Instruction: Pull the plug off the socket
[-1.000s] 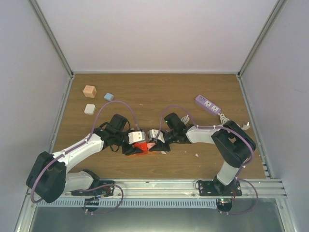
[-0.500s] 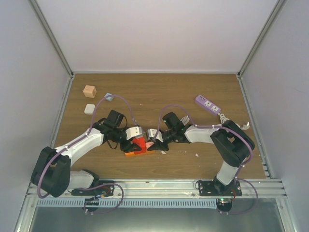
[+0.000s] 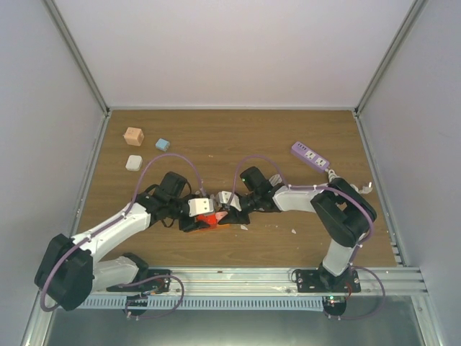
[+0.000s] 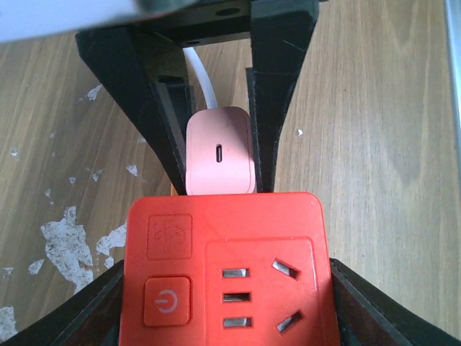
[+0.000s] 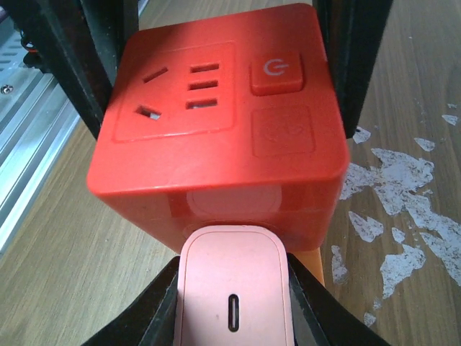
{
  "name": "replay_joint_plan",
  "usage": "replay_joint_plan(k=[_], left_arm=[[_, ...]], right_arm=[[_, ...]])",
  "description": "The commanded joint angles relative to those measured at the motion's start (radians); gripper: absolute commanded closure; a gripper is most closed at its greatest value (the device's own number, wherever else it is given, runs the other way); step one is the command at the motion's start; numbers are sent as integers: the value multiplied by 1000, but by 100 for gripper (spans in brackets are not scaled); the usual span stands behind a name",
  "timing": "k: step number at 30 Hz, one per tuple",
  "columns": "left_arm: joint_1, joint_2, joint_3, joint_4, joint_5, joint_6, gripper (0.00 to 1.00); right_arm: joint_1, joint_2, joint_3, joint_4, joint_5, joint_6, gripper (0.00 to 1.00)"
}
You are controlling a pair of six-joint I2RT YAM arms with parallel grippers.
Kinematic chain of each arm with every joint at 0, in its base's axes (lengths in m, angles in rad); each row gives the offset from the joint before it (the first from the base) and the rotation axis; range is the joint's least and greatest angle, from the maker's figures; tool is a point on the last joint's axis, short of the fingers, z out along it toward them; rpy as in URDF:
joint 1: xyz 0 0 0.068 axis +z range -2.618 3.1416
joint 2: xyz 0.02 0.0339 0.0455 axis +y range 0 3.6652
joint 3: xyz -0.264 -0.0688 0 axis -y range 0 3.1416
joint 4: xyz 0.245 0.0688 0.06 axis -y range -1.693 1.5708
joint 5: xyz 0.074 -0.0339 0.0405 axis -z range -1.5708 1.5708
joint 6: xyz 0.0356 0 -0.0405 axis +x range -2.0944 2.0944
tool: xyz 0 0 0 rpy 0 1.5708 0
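My left gripper point(image 3: 204, 219) clamps the red-orange plastic socket cube point(image 4: 223, 267), my right gripper point(image 3: 225, 209) the pinkish-white rounded plug point(image 5: 234, 288); a skewed pull could slip off it.

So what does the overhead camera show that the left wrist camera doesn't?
Only overhead: the whole left arm and right arm, a purple power strip, a tan cube, a blue cube and a white block. Only the left wrist: the power button, the slot in the plug and its white cable. Both: the left tool gripping the red socket, the right tool at the plug end.
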Motion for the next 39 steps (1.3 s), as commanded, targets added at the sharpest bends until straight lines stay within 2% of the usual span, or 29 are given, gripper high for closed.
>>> replay_joint_plan(k=[1,4,8,15,20,24,30,39], left_arm=[[-76,-51,-24,158,31,36,66],[-82,-57,-9,145,23,17,66],[-58,-39,42,103,97,-18,66],[68,26,139,8,295,-54,66],[130,69,193,-38,384,-64,66],[131,64,187,-37,390,-43,67],[135,32,173,-68,318,9,67],[198,11,177,-135,327,56,67]], right_arm=[[14,72,-1,-63,168,32,99],[14,74,0,-64,170,36,99],[17,72,-1,-63,174,29,99],[32,67,-8,-60,190,15,99],[35,67,-8,-59,196,12,99],[34,65,-8,-63,193,10,99],[34,58,-14,-68,176,2,99],[34,7,-23,-52,144,11,82]])
